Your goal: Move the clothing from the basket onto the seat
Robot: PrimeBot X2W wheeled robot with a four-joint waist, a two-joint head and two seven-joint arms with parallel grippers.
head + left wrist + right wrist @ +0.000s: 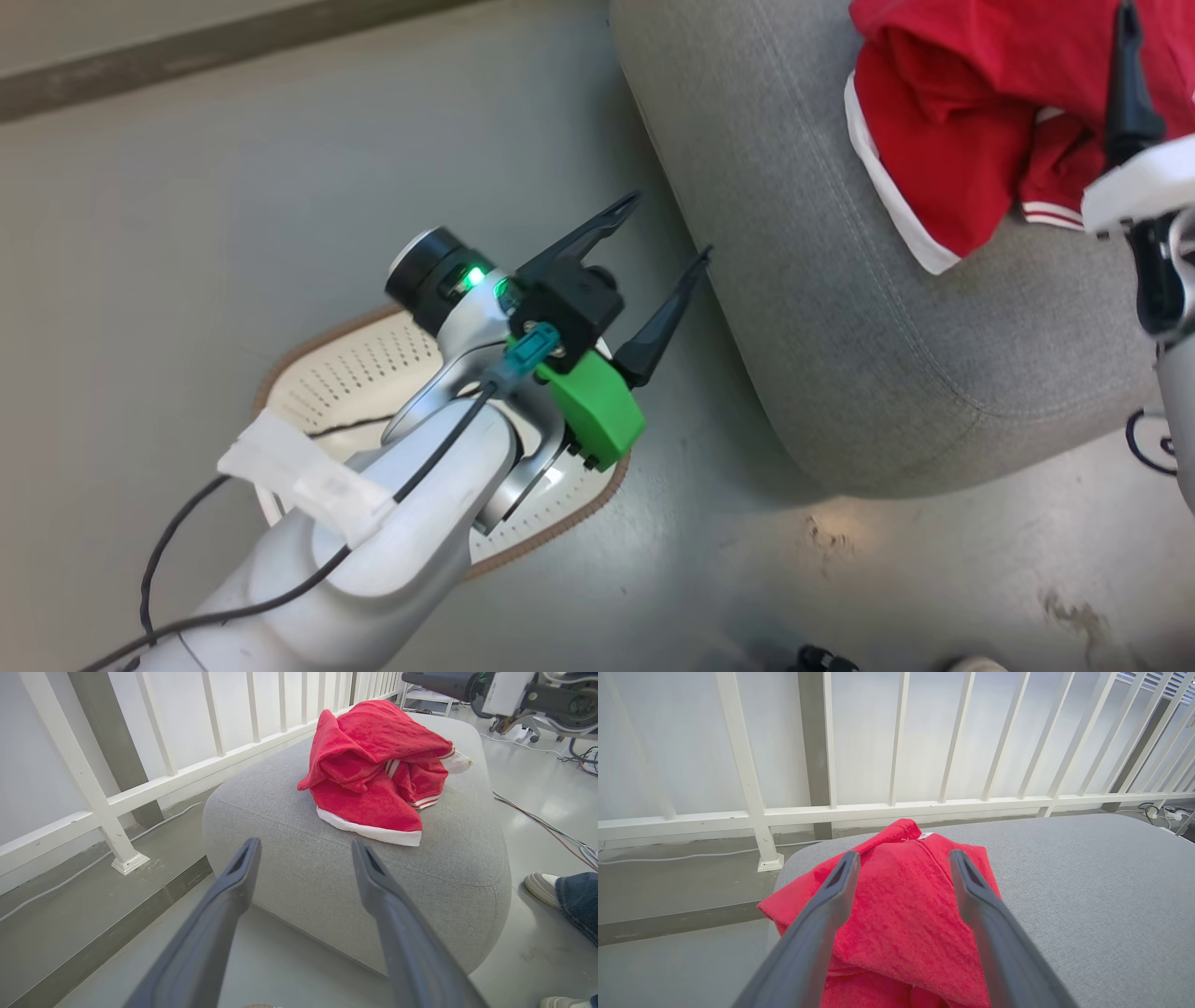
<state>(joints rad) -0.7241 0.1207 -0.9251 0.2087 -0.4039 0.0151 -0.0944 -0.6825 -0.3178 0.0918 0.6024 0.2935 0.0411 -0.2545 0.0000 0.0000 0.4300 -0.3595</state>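
The red clothing [952, 121] with white trim lies bunched on the grey seat [840, 280], near its edge. In the left wrist view the clothing [373, 770] sits on top of the seat [327, 868]. My right gripper [903, 855] hangs open just above the clothing [901, 924], its fingers straddling the pile without pinching it. My left gripper [672, 224] is open and holds nothing, above the floor between basket and seat. The cream basket [355, 373] stands on the floor under my left forearm, which hides much of it. The part of it that shows holds no cloth.
A white railing [752, 788] runs behind the seat, with a low step [117, 905] and a cable along its foot. Cables [551, 830] lie on the floor to the right. A person's shoe [542, 886] and trouser leg stand beside the seat.
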